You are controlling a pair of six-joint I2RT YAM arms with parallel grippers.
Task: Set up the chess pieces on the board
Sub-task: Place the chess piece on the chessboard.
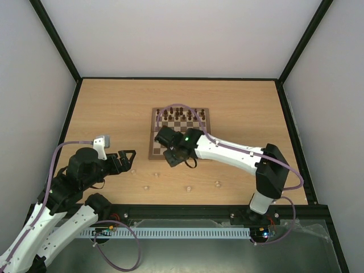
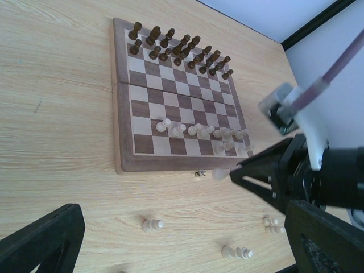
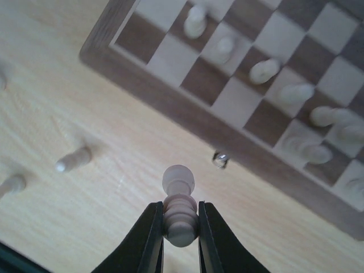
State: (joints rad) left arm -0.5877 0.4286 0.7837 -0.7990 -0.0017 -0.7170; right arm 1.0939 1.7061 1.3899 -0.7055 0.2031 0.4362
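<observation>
Right wrist shows right fingers (image 3: pixel 151 242) clamping a pale piece (image 3: pixel 179 196); left fingers (image 2: pixel 42 239) gape. Most pale pieces (image 2: pixel 199 129) stand on the board (image 2: pixel 122 114); several lie on the bench (image 2: pixel 57 85).

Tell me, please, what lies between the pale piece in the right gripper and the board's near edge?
Only bare table, as the right wrist view shows; the latch on the board sits at that edge, facing the pale piece.

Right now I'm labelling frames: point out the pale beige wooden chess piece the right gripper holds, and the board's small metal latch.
Pale beige wooden chess piece (image 3: pixel 179 202): right wrist view, its ringed collar.
Small metal latch (image 3: pixel 220 160): right wrist view, its shiny knob.
</observation>
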